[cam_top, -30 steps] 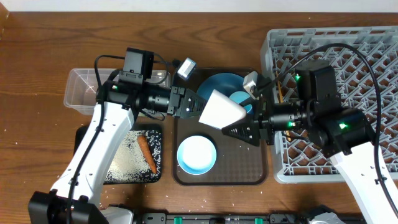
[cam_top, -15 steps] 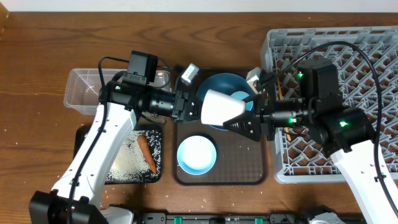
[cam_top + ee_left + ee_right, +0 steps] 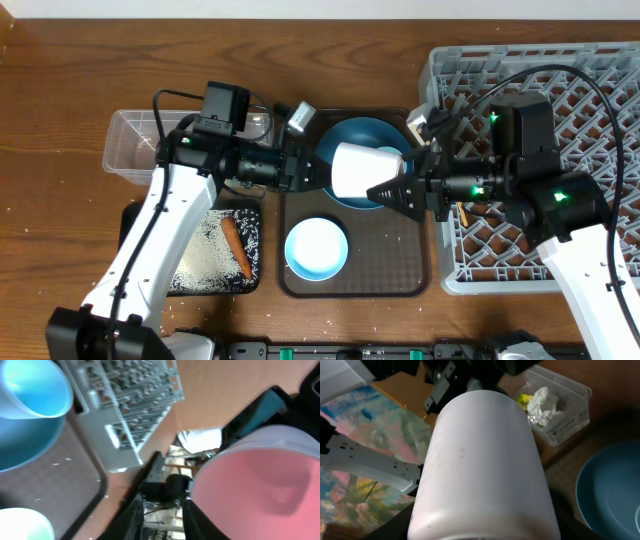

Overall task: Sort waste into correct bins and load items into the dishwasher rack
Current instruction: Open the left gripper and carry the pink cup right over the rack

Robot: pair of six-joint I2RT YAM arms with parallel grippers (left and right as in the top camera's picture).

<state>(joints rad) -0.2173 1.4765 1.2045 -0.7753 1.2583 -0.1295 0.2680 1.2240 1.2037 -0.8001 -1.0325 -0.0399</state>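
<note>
The white-pink cup (image 3: 358, 170) hangs on its side above the dark-blue plate (image 3: 350, 132), between both arms. My right gripper (image 3: 392, 188) is shut on its white body (image 3: 485, 460), which fills the right wrist view. My left gripper (image 3: 318, 172) is at the cup's mouth, and its jaws stand apart with nothing between them; the pink inside (image 3: 260, 485) lies just beside one finger. The small light-blue cup (image 3: 30, 385) sits on the plate. The light-blue bowl (image 3: 316, 248) rests on the brown tray (image 3: 400, 275).
The grey dishwasher rack (image 3: 590, 90) fills the right side, under my right arm. The clear tub (image 3: 135, 150) at the left holds tissue (image 3: 540, 400) and a yellow-green wrapper (image 3: 522, 399). The black tray (image 3: 190, 275) holds rice and the carrot (image 3: 236, 248).
The left jaws have parted off the cup. The cup has turned more level and shifted slightly right, held by the right gripper.
</note>
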